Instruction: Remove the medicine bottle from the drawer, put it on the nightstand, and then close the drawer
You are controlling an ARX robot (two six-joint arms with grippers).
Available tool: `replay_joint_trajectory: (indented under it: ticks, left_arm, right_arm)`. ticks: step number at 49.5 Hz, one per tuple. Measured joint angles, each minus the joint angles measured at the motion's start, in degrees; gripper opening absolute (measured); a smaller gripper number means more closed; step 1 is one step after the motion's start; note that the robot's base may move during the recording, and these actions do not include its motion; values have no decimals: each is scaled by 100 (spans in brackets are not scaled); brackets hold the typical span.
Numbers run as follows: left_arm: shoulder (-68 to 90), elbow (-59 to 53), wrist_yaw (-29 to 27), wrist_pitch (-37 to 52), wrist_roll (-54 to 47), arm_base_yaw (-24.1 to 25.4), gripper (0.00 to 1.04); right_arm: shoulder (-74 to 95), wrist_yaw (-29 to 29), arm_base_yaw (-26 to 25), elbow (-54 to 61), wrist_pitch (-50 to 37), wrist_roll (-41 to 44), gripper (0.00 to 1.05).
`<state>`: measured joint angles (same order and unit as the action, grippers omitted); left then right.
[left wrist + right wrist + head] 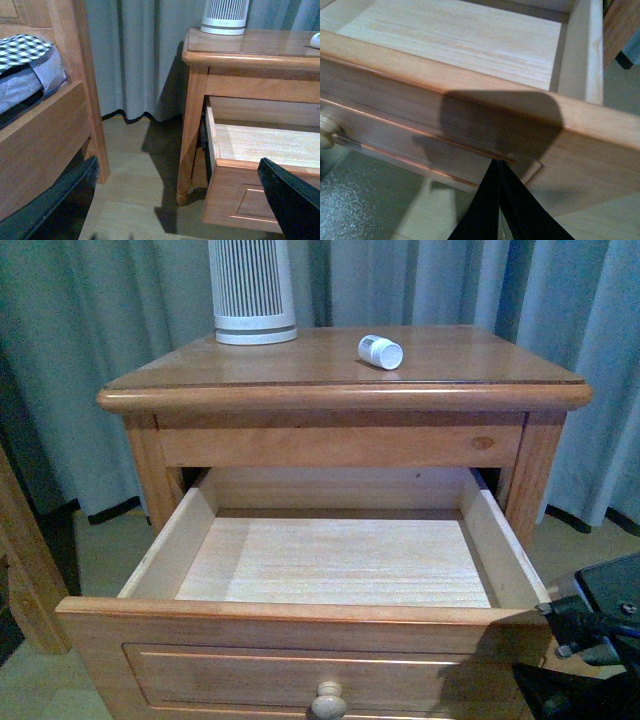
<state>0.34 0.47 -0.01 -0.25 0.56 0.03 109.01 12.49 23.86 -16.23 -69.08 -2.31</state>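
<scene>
Right wrist: right gripper (pixel 499 167) has its black fingers pressed together with nothing held, tips before the recessed panel of the drawer (pixel 470 115); contact not readable.
Left wrist: left gripper (pixel 177 162) is spread wide and empty, beside the nightstand (pixel 195 125), glossy honey-brown wood.
Front: medicine bottle (pixel 381 351) lies on its side on the nightstand top, right rear; small white cylinder, white cap. Drawer pulled out, pale bare grain inside, round pale knob (pixel 328 702). Ribbed white appliance (pixel 252 290) at left rear.
</scene>
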Motion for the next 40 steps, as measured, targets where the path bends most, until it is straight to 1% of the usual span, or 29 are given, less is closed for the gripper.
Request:
replay_joint_trajectory:
  ticks: [10, 15, 21, 32, 40]
  left_arm:
    - [0, 0, 0, 0, -2, 0, 98]
    - [0, 0, 0, 0, 0, 0, 98]
    - [0, 0, 0, 0, -2, 0, 98]
    - [0, 0, 0, 0, 0, 0, 98]
    - [0, 0, 0, 0, -2, 0, 98]
  right_arm:
    - [540, -155, -321, -726, 184, 334, 3]
    - [695, -219, -511, -1414, 623, 498, 3]
    - [911, -293, -625, -2173, 1049, 680, 3]
    - [1360, -330, -769, -3257, 1692, 973, 3]
    - [1718, -332, -894, -3886, 1971, 1161, 3]
